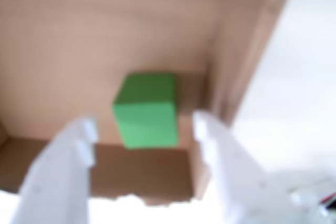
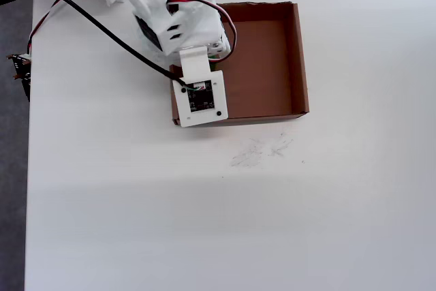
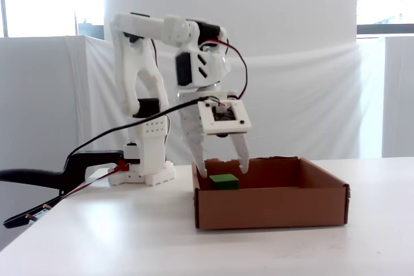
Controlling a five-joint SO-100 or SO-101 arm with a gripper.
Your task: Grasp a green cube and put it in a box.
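The green cube (image 1: pixel 146 109) rests on the floor of the brown cardboard box (image 1: pixel 105 35), near a corner by its low walls. My white gripper (image 1: pixel 144 124) hangs open just above it, one finger on each side, neither touching the cube. The fixed view shows the cube (image 3: pixel 224 181) low inside the box (image 3: pixel 272 208) at its left end, with the gripper (image 3: pixel 222 170) spread above it. In the overhead view the arm's wrist board (image 2: pixel 199 99) covers the cube and the fingers, over the left part of the box (image 2: pixel 269 59).
The arm's base (image 3: pixel 145 166) stands behind the box on the left, with a black clamp (image 3: pixel 39 176) and cables (image 2: pixel 88 22) beside it. Faint pencil marks (image 2: pixel 259 151) lie on the white table in front of the box. The table's left edge (image 2: pixel 28 168) drops off.
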